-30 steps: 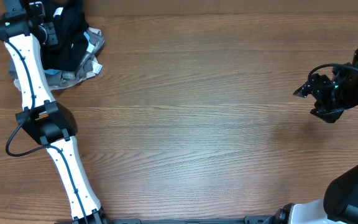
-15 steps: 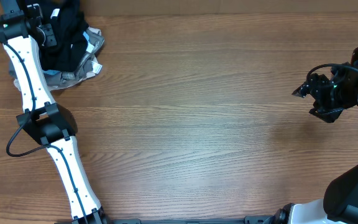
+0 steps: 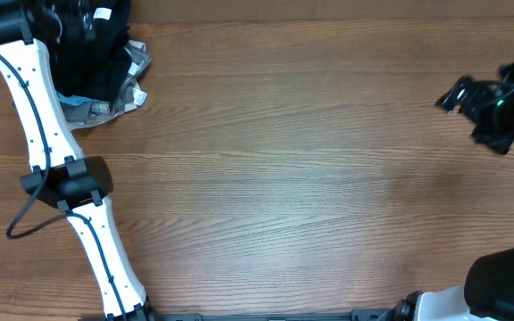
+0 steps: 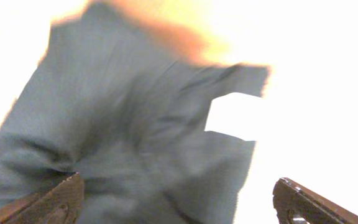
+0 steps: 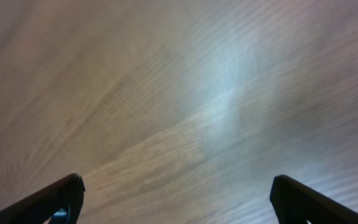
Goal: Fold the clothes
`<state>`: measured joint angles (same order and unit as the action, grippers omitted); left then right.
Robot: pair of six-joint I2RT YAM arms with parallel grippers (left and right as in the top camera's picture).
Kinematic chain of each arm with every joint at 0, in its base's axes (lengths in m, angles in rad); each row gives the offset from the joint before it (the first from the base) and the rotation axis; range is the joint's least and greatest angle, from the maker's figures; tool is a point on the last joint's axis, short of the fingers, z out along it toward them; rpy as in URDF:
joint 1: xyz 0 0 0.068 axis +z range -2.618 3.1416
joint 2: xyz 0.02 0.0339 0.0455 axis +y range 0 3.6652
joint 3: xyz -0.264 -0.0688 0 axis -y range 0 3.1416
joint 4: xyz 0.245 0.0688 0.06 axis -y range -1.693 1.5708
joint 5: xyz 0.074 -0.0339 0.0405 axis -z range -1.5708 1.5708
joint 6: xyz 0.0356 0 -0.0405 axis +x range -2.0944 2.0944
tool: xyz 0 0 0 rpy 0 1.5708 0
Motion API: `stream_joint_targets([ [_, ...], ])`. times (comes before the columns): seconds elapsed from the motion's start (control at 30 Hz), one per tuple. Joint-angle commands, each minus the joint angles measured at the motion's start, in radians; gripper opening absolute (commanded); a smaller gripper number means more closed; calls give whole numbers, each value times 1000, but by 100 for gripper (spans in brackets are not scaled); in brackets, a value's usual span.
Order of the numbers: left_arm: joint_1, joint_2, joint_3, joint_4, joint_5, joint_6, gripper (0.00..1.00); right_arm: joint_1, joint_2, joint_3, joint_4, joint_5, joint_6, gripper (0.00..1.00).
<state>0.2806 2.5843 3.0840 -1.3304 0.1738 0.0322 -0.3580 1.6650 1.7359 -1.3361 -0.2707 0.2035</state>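
The clothes point(image 3: 105, 71) lie in a crumpled pile at the table's far left corner, black cloth on top of grey. My left gripper point(image 3: 65, 18) hangs over the back of that pile. In the left wrist view its fingers point(image 4: 61, 199) stand wide apart, and blurred grey cloth point(image 4: 135, 124) fills the view beyond them, with nothing pinched. My right gripper point(image 3: 480, 98) is far off at the right edge of the table. It is open point(image 5: 179, 202) above bare wood and holds nothing.
The wooden table point(image 3: 293, 178) stretches between the two arms. The left arm's white links and black elbow point(image 3: 65, 183) run along the left side. The right arm's base point(image 3: 507, 285) sits at the near right corner.
The left gripper has gone from shut to wide open and shifted towards the far edge over the pile. The right gripper has opened wider and moved towards the far right.
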Motion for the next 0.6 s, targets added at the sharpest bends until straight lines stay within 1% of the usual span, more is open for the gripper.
stream_joint_targets([
  [0.0,-35,-205,38,-5,66,3,100,6,-31,183,-55,27,-103,100],
  [0.17,-76,-314,38,-11,68,-22,100,6,-50,383,-190,26,-127,100],
  [0.3,-101,-342,38,-14,69,-22,100,6,-101,505,-309,27,-127,100],
  [0.43,-110,-336,38,-27,85,-21,100,6,-190,557,-357,14,-111,100],
  [0.57,-110,-333,33,-58,85,-21,100,5,-309,556,-357,-65,9,100],
])
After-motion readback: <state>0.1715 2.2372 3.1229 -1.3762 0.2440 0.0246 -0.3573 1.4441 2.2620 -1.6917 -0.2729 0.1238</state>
